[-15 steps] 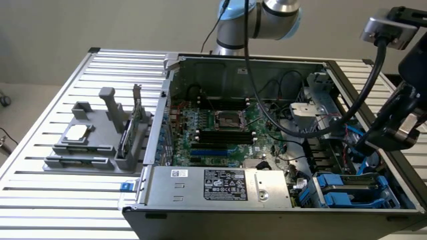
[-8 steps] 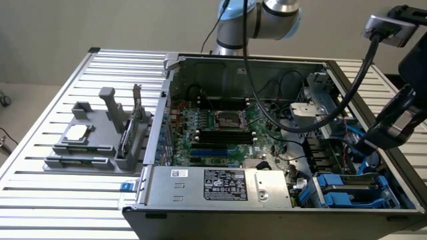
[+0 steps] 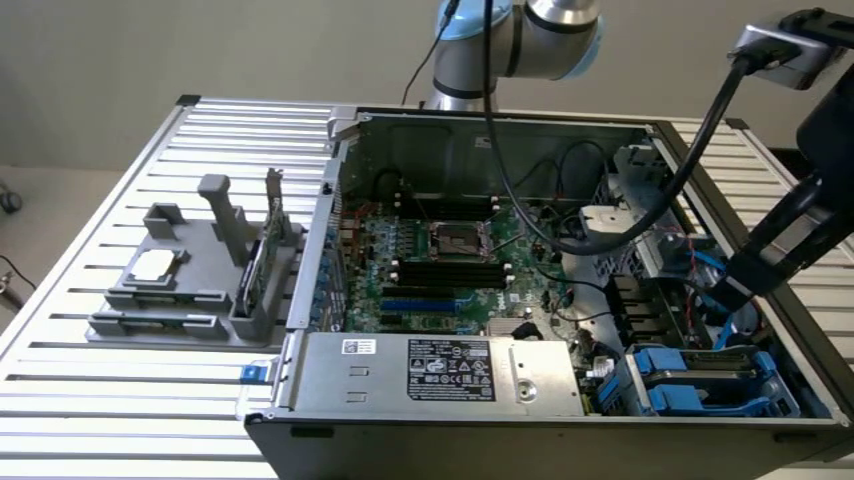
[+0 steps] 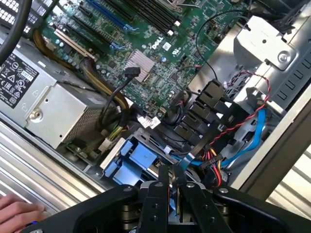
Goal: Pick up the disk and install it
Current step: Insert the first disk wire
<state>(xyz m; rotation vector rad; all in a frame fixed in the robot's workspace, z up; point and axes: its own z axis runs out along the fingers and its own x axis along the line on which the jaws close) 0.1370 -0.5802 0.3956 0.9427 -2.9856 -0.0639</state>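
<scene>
The disk lies in the computer case's corner bay, with the hand above it; the hand is nearly closed. The exterior view alone shows a grey rack on the counter, and the wrist view a person's fingertips.

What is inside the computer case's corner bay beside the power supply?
A blue carrier and cables. What the carrier holds cannot be made out.
</scene>
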